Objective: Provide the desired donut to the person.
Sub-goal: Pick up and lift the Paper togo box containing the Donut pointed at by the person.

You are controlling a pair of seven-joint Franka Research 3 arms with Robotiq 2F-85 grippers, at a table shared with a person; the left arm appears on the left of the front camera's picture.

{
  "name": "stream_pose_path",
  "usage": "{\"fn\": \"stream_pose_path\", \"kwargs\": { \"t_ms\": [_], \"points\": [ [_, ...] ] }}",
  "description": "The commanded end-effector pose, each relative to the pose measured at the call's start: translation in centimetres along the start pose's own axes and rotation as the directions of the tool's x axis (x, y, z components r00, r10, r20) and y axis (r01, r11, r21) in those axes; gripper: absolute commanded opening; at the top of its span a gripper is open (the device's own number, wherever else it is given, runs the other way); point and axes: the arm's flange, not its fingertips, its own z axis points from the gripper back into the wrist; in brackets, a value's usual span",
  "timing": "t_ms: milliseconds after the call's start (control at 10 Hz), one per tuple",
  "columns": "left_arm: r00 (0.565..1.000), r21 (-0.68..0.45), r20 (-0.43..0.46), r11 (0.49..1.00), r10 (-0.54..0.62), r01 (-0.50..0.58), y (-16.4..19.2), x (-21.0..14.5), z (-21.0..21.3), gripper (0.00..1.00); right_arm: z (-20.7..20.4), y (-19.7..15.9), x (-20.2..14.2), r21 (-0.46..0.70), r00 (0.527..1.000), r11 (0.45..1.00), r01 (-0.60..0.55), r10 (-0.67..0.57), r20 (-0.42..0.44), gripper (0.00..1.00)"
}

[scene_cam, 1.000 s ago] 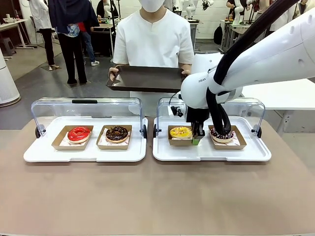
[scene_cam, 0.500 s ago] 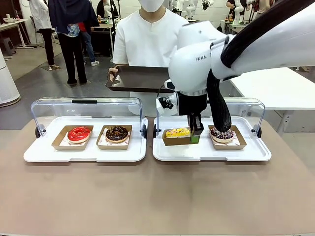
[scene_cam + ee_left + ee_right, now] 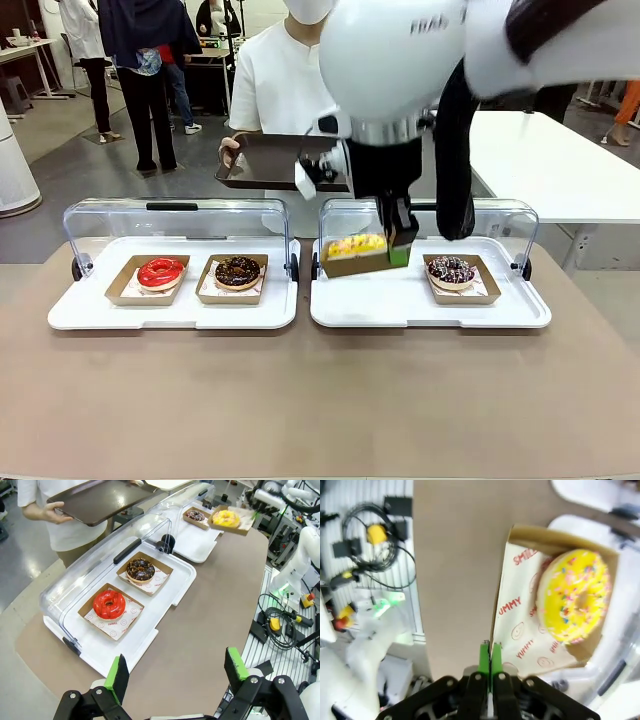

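A yellow sprinkled donut [image 3: 355, 244] rides in a brown paper tray [image 3: 352, 264] that hangs above the right white tray [image 3: 400, 308]. My right gripper [image 3: 400, 252] is shut on that paper tray's edge [image 3: 496, 630]; the wrist view shows the yellow donut [image 3: 575, 595] and the green pads [image 3: 490, 657] pinched on the cardboard. The person [image 3: 290, 90] in white stands across the table, holding a dark serving tray [image 3: 270, 160]. My left gripper [image 3: 175, 672] hovers open high over the table's left end, with nothing between its fingers.
A chocolate sprinkled donut [image 3: 450, 270] stays on the right white tray. The left white tray [image 3: 170, 312] holds a red donut [image 3: 160, 272] and a chocolate donut [image 3: 237, 271]. Both clear lids [image 3: 175, 225] stand open. Bystanders stand far back left.
My right gripper has lifted the yellow donut in its paper tray off the right white tray and carried it up and slightly left. The person's serving tray stays where it was.
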Motion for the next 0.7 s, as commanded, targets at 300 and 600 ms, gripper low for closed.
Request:
{"fn": "stream_pose_path", "kwargs": {
  "t_ms": [300,600],
  "points": [
    [1.000,-0.008,0.021,1.000,-0.010,0.010,0.0,0.1,0.1,1.00,8.7,-3.1,-0.6,0.011,0.999,0.999,0.043,-0.043,-0.003,0.00],
    [1.000,-0.008,0.021,1.000,-0.010,0.010,0.0,0.1,0.1,1.00,8.5,-2.4,-1.2,0.004,0.999,0.999,0.042,-0.042,0.019,0.00]
  ]
}}
